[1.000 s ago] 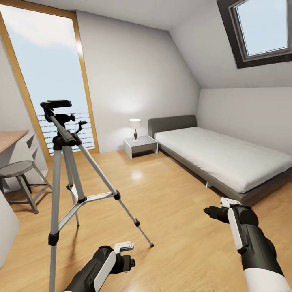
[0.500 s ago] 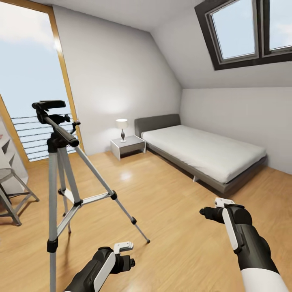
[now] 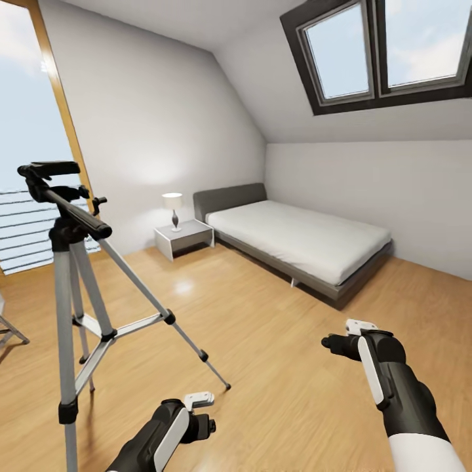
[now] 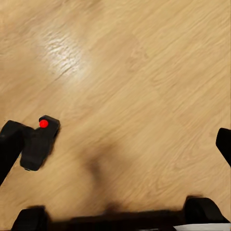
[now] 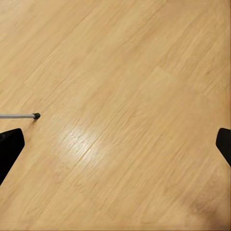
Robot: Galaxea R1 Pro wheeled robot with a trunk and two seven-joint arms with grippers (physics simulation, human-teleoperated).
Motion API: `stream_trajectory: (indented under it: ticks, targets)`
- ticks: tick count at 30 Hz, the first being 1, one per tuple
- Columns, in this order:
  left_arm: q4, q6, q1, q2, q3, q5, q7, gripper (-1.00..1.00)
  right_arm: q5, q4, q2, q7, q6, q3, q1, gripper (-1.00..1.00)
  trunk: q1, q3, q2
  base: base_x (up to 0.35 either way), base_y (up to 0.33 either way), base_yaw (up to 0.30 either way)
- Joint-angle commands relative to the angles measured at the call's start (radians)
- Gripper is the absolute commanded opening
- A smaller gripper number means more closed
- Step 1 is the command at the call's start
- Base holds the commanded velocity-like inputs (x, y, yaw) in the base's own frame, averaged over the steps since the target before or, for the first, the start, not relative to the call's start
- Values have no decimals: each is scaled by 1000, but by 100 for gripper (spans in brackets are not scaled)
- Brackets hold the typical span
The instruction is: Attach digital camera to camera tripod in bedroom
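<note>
The digital camera [image 4: 37, 144] lies on the wood floor [image 3: 275, 341], seen under the left gripper [image 4: 115, 144]. Its red button is at one end and its long side runs toward the finger [image 4: 9, 144] next to it. The left gripper's jaws are wide open and hold nothing. The right gripper [image 5: 115, 144] is open too, over bare floor. The camera tripod [image 3: 69, 262] stands at about ten to eleven o'clock. The left arm is nearer to both.

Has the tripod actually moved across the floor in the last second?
No. The tripod slid left in the head view, but the bed and nightstand slid left alike, so the camera turned instead.
</note>
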Motion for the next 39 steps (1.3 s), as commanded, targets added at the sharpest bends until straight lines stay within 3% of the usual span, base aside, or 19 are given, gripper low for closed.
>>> stream_trajectory:
  ticks: [1, 6, 12, 17, 22, 25, 39]
  targets:
    - [-1, 2, -1, 0, -3, 11, 10, 100, -2, -1, 0, 0, 4, -1, -1, 100, 4, -4, -8, -10, 33, -255]
    - [-2, 8, -1, -7, -2, 17, 119, 100, -4, -2, 0, 0, 4, 2, 0, 100, 23, -20, -43, -5, 18, -200]
    - [-2, 9, -1, -11, -5, 18, 174, 100, -5, -7, 1, 1, 4, 3, 2, 100, 46, -39, -85, -2, 6, -73]
    - [-2, 9, -1, -12, -5, 17, 186, 100, -5, -11, 2, 1, 4, 7, 6, 100, 65, -54, -120, 0, 2, -20]
    - [-2, 9, -1, -11, -4, 18, 190, 100, -6, -12, 2, 1, 4, 37, 8, 100, 84, -70, -155, 0, 1, -9]
    - [-2, 4, 0, -9, -3, 19, 181, 100, -7, -13, 2, 1, 4, 67, 9, 100, 84, -70, -155, 0, 0, -3]
    - [-2, -7, 2, 0, -4, 18, 175, 100, -9, -15, 0, 3, 4, 76, 10, 100, 84, -70, -155, -179, 0, 0]
